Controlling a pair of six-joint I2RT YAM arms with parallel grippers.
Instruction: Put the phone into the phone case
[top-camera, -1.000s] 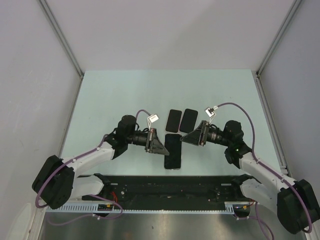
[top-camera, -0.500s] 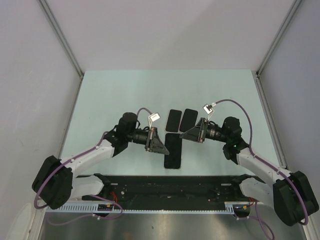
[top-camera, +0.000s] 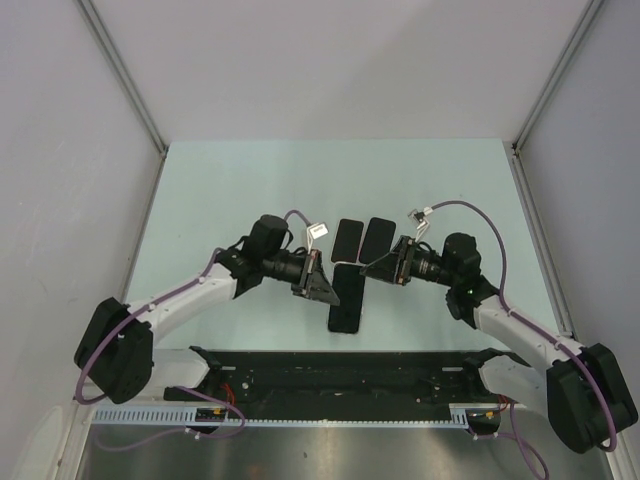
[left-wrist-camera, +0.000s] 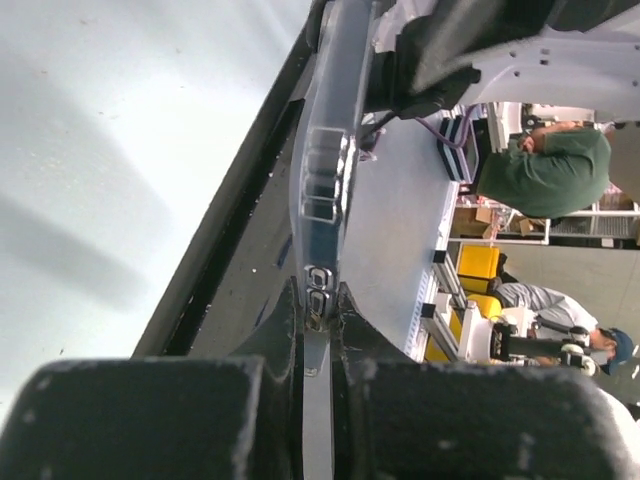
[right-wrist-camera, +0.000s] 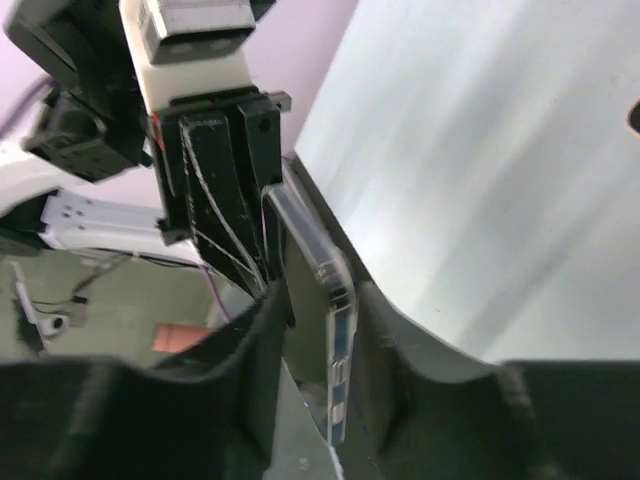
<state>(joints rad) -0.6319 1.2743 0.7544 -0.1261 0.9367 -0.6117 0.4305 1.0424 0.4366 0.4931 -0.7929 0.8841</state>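
Spotted phone (top-camera: 345, 303) at centre of top view, low over pale matte worktop (top-camera: 220, 190), between both arms. Noted left pincer (left-wrist-camera: 318, 300) pressed together on thin clear lip of phone case (left-wrist-camera: 322, 185), likely to brace shell. Noted right pincer (right-wrist-camera: 322, 330) pinching phone across thickness, probably to push it home. Logged case as translucent moulded plastic with button bumps, phone as glossy black rounded slab. Couldn't confirm full seating. Logged dark slab (top-camera: 347, 238) and second dark slab (top-camera: 377, 237) just above, flat.

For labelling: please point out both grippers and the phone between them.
left gripper (left-wrist-camera: 318, 300), left wrist view, between fingertips
right gripper (right-wrist-camera: 322, 300), right wrist view, between fingertips
phone (top-camera: 343, 316), top external view, near end
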